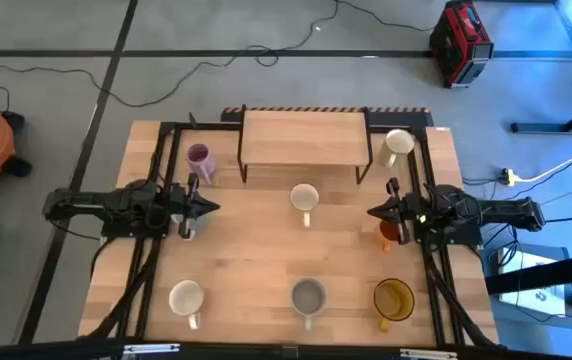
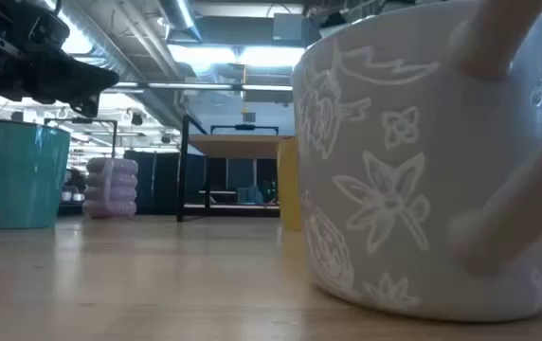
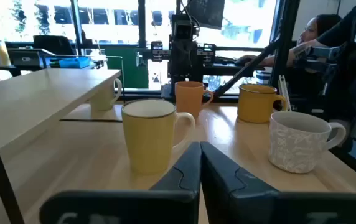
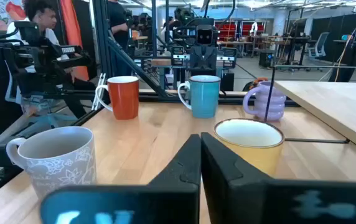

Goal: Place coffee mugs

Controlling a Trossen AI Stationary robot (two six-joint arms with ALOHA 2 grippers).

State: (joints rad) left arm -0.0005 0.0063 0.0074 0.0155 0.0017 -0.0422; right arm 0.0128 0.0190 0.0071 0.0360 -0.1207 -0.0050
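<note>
Several coffee mugs stand upright on the wooden table. A cream one [image 1: 305, 198] is at the middle, a lilac one [image 1: 199, 158] at the far left, and another cream one [image 1: 398, 145] at the far right. Along the near edge are a white-rimmed mug [image 1: 186, 297], a grey floral one [image 1: 309, 296] and an amber one [image 1: 394, 298]. An orange mug [image 1: 390, 233] stands under my right arm, a blue one [image 4: 203, 94] by my left. My left gripper [image 1: 209, 208] and right gripper [image 1: 373, 212] are shut, level, pointing at the middle mug [image 3: 150, 134] from either side, well apart from it.
A low wooden shelf [image 1: 304, 137] on dark legs stands at the table's far middle. A black frame [image 1: 166, 140] runs along the table's sides. People sit at desks beyond both ends. Bare tabletop lies between the middle mug and the near row.
</note>
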